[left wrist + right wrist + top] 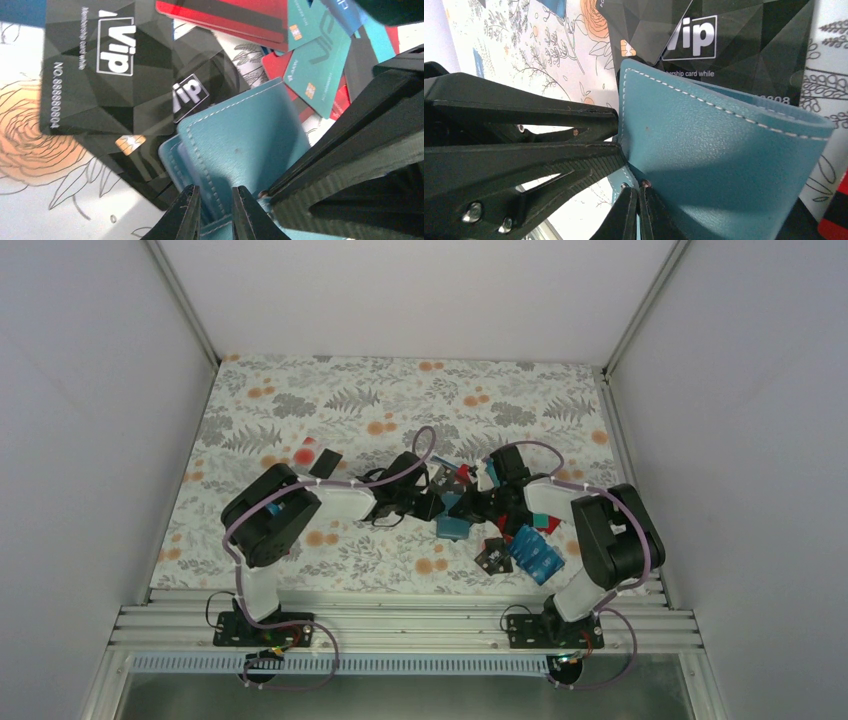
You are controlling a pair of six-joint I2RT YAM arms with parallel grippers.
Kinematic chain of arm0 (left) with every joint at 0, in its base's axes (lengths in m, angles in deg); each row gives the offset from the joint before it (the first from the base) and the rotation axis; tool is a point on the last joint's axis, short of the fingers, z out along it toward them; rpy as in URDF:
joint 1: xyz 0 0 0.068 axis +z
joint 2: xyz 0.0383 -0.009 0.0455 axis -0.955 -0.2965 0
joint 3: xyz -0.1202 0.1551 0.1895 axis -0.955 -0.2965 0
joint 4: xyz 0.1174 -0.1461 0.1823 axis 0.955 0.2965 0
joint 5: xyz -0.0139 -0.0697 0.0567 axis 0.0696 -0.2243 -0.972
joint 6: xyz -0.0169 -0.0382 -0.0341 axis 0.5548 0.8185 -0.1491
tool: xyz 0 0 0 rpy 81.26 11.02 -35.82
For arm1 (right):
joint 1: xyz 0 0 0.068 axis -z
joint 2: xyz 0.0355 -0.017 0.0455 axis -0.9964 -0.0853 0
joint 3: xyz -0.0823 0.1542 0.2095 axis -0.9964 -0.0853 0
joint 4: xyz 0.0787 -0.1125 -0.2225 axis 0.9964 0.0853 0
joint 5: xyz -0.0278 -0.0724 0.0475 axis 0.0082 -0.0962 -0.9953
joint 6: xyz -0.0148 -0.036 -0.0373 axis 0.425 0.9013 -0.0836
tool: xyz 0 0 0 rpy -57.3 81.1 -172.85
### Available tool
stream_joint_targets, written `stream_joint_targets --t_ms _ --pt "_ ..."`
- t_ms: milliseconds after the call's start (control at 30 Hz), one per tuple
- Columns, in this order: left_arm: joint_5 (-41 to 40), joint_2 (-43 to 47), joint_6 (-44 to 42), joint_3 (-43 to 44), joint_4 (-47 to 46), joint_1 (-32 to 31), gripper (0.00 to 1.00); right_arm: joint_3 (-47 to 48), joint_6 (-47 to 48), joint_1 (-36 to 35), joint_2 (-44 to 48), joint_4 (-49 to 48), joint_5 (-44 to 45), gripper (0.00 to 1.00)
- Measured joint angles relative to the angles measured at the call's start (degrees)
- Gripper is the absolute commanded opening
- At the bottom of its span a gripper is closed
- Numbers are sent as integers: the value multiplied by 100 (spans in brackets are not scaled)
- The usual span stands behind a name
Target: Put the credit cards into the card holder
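The teal card holder point(245, 135) point(714, 155) point(453, 528) is held up over the middle of the table, partly folded open. My left gripper point(216, 192) point(437, 505) is part open around one edge of it, with several layers between its fingers point(549, 145). My right gripper point(638, 189) point(462, 508) is shut on a thin flap at the same corner, its fingers point(350, 160) right beside the left ones. Under the holder lie credit cards: two black VIP cards point(100, 75) point(734, 45), red ones point(225, 15) and teal ones point(320, 70).
More cards lie on the floral cloth: a blue pile point(535, 553) and a black card point(492, 556) near the right arm, a red and a black one point(318, 458) at the left. White walls close in the sides.
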Motion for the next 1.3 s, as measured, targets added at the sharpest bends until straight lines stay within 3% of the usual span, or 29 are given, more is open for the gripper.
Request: stream_joint_targets --t_ms 333,600,1300 --pt "-411 144 -98 463 765 -52 18 0 0 2 -24 9 -52 4" --pt "15 -262 -638 1733 1266 0 18 13 4 4 -24 57 -52 4" --pt "468 -660 -916 1445 1241 26 17 518 267 4 -13 848 192 4"
